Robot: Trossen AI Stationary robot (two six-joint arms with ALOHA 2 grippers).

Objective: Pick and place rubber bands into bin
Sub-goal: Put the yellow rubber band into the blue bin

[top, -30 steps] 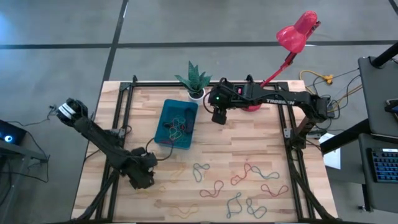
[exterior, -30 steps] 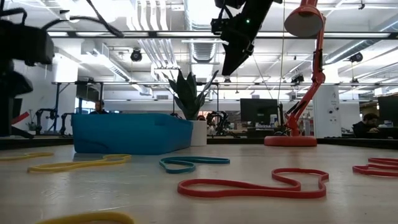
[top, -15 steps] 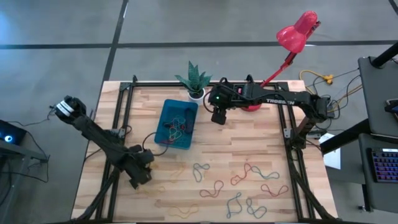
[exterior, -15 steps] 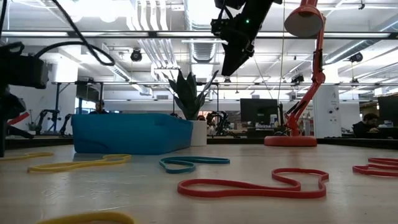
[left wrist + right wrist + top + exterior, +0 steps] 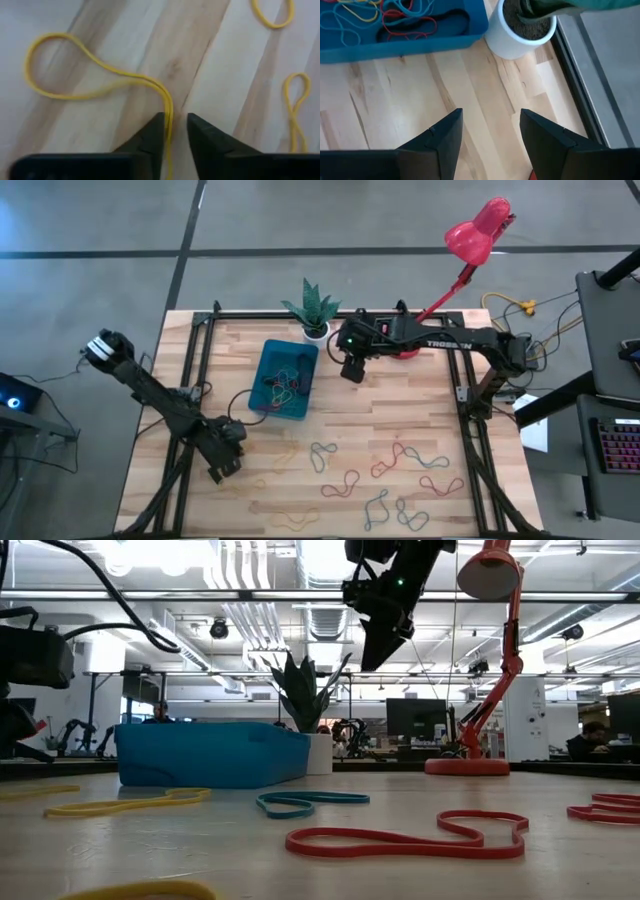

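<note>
The teal bin [image 5: 268, 360] lies left of the table's middle and holds several rubber bands [image 5: 285, 388]. More red, grey-green and yellow bands [image 5: 345, 483] lie scattered over the near half of the table. My left gripper [image 5: 218, 470] is low over the near-left part of the table. In the left wrist view [image 5: 175, 117] its fingers stand a narrow gap apart, astride the doubled strands of a yellow band [image 5: 100, 90] that lies flat on the wood. My right gripper [image 5: 350, 368] hangs open and empty, high above the table just right of the bin [image 5: 420, 42].
A white pot with a green plant [image 5: 315, 330] stands at the bin's far right corner, close to the right gripper. A red desk lamp [image 5: 478, 230] stands on the far right. Two more yellow bands [image 5: 272, 15] lie near the left gripper. Black frame rails run along the table's sides.
My left gripper has moved down closer to the table, and the arm's upper part has swung left too. The right gripper has stayed nearly still, and the bands have not moved.
</note>
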